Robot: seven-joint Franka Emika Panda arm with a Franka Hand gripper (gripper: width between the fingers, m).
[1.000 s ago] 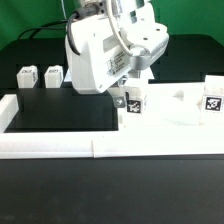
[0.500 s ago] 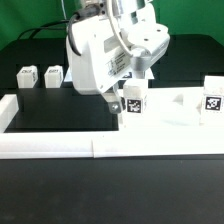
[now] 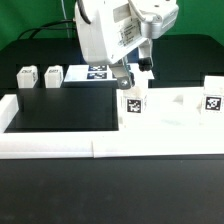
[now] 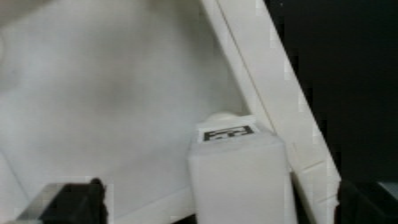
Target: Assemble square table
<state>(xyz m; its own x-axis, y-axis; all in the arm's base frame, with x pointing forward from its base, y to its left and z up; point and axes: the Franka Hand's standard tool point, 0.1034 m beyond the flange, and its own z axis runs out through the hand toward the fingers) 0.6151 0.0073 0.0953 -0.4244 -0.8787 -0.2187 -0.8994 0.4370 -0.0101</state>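
Black bench (image 3: 110, 190) carries the square table's plate (image 3: 175, 112). In the exterior view one leg (image 3: 132, 101) stands upright at its nine-o'clock corner. Above it the gripper (image 3: 134, 70) hangs open, empty. Best rise straight up, lest a finger tip the leg.

A: How many legs (image 3: 132, 103) do you count?
B: Four: two at nine o'clock, one near the centre, one at three o'clock.
A: And the plate (image 3: 175, 120)?
B: Just one.
A: The marker board (image 3: 98, 70)?
B: One, at twelve o'clock.
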